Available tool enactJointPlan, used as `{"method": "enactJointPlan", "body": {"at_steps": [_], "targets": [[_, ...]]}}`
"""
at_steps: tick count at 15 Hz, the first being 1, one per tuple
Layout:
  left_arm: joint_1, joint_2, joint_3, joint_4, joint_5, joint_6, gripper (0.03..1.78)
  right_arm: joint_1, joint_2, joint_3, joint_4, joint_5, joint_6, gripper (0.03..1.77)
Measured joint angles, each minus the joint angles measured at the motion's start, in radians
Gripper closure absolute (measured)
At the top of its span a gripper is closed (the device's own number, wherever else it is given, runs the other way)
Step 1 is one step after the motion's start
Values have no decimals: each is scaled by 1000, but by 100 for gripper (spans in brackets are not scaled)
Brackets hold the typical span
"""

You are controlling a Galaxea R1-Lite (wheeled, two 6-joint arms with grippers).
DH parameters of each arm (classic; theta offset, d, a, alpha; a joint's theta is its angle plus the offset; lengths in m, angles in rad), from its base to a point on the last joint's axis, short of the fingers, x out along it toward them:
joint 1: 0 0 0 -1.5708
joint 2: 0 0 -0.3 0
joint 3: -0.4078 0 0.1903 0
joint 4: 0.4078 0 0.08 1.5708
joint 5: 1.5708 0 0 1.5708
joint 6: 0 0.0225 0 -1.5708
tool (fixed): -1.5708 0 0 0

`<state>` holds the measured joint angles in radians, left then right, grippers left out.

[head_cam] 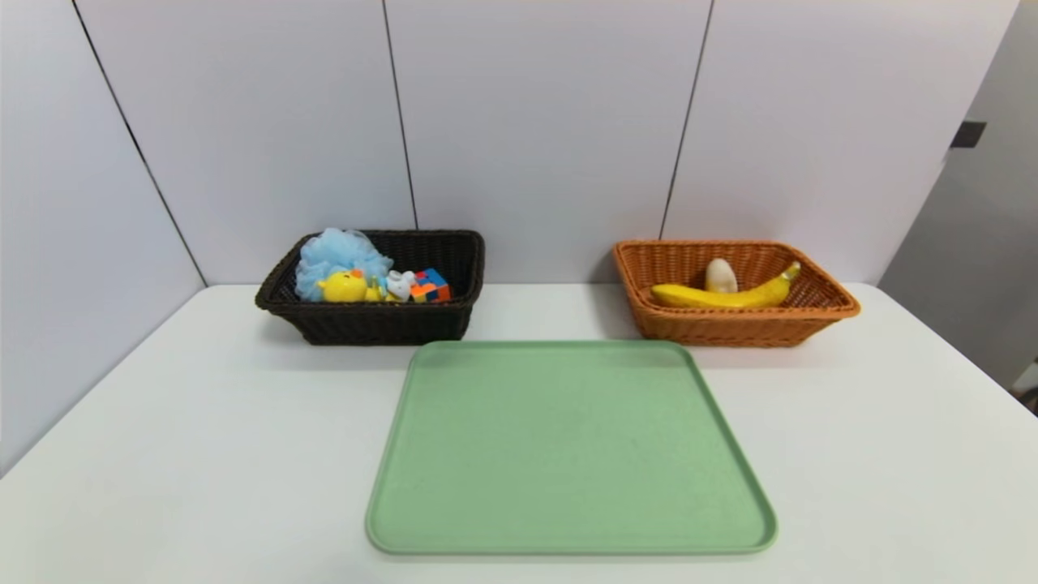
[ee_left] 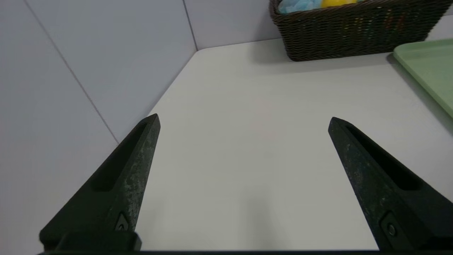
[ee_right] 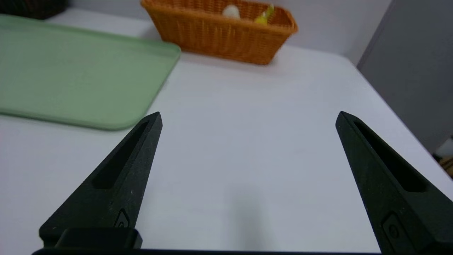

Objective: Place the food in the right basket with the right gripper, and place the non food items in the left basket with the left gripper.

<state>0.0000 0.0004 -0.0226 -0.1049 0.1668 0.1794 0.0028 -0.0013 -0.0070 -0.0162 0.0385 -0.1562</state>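
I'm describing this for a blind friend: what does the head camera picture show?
A bare green tray lies on a white table, with two baskets behind it. The dark basket on the left holds a blue bath sponge, a yellow duck and a puzzle cube; the orange basket on the right holds a banana.

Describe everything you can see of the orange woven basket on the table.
The orange woven wicker basket is rectangular, with sloping walls and a thicker rolled rim. It stands upright on the white table, at the back right, just beyond the green plastic tray's far right corner. Inside lie a yellow banana and a pale egg-shaped item. No gripper touches it.
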Motion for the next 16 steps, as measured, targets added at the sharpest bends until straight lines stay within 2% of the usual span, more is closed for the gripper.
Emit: {"method": "enactJointPlan", "body": {"at_steps": [3,5,6,13,16], "targets": [[0,0,5,45,-91,-43,12,0,0,6,29,-8,45,10],[0,0,16,90,-183,-72,12,0,0,6,28,-15,56,10],[0,0,18,101,-194,-95,12,0,0,7,28,-16,58,10],[0,0,23,98,-158,-215,12,0,0,7,28,-21,59,10],[0,0,23,98,-156,-221,12,0,0,7,29,-18,59,10]]}}
